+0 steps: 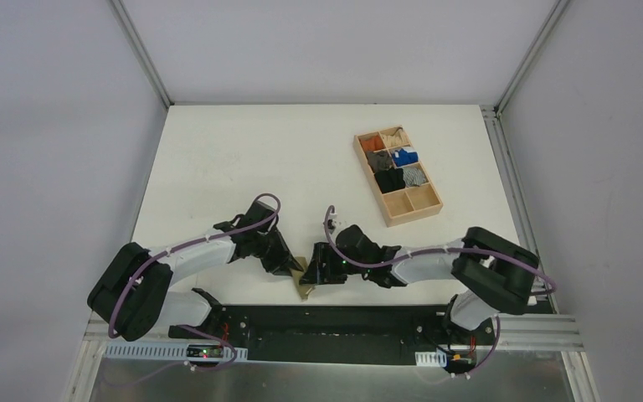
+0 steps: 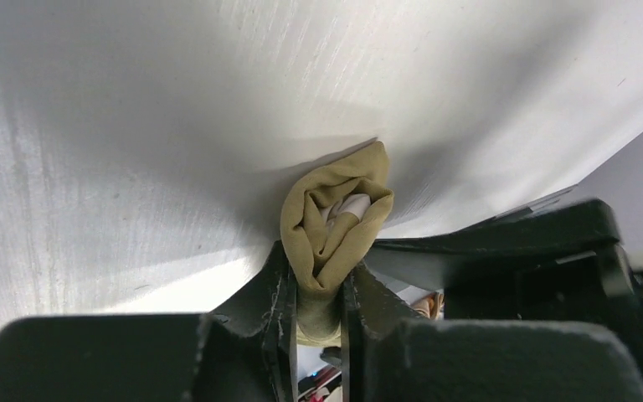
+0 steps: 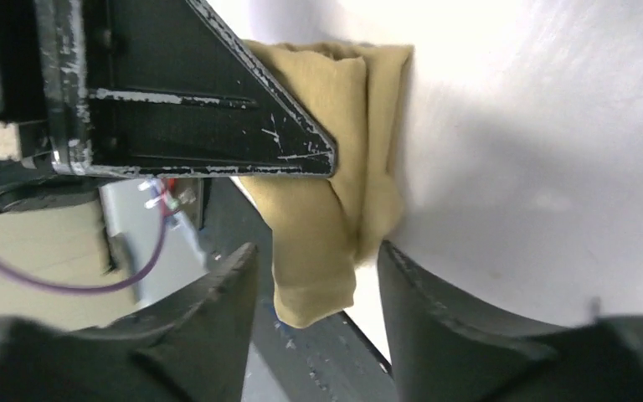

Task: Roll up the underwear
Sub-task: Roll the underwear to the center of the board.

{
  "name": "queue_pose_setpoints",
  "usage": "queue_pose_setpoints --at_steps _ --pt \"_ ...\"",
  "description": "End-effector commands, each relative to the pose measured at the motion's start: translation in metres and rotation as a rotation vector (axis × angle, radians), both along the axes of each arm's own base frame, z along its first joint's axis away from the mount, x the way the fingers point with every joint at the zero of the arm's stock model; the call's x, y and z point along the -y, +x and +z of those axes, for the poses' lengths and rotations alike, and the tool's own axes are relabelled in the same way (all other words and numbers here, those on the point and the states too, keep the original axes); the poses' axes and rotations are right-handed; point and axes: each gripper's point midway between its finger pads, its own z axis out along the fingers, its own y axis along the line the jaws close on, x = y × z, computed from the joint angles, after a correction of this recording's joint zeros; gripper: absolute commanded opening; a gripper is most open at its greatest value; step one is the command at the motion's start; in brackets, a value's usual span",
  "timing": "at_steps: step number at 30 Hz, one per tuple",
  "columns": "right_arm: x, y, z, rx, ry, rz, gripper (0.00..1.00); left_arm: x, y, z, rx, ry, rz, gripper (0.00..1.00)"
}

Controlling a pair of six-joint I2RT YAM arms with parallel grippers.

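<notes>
The left jaws are clamped on one end of the rolled underwear, a khaki bundle with cream showing at its core. It lies on the white counter at the front edge, well to the near left of the wooden divided tray. The right jaws stand apart, straddling its other end.

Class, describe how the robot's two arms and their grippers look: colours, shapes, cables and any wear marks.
The left arm and right arm each have white links between bulky black joint housings, with a purple cable looping alongside. The left gripper has flat black triangular fingers with scratched, chipped edges; the right gripper has smooth black tapering fingers.
</notes>
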Motion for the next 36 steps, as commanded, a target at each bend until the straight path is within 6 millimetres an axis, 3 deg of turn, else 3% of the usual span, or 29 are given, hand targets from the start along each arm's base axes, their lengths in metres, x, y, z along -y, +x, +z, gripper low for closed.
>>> queue_pose_setpoints --at_steps 1,5,7,12,19,36 --pt "0.042 0.02 0.0 0.287 -0.326 -0.066 0.62 0.002 0.005 0.002 -0.007 0.005 0.019 0.0" --pt "0.047 0.027 0.029 0.504 -0.436 -0.068 0.65 0.0 0.003 0.002 -0.026 0.02 0.03 0.0" --pt "0.038 0.03 0.047 0.603 -0.493 -0.056 0.65 -0.001 0.003 0.002 -0.034 0.027 0.035 0.0" --pt "0.016 0.023 0.065 0.807 -0.656 0.016 0.65 -0.004 0.002 0.004 -0.05 0.045 0.05 0.0" --pt "-0.016 0.012 0.053 0.89 -0.747 0.082 0.64 -0.006 0.0 0.005 -0.072 0.063 0.059 0.0" --pt "-0.026 0.013 0.003 0.861 -0.799 0.066 0.53 -0.006 -0.001 0.007 -0.077 0.062 0.059 0.0"
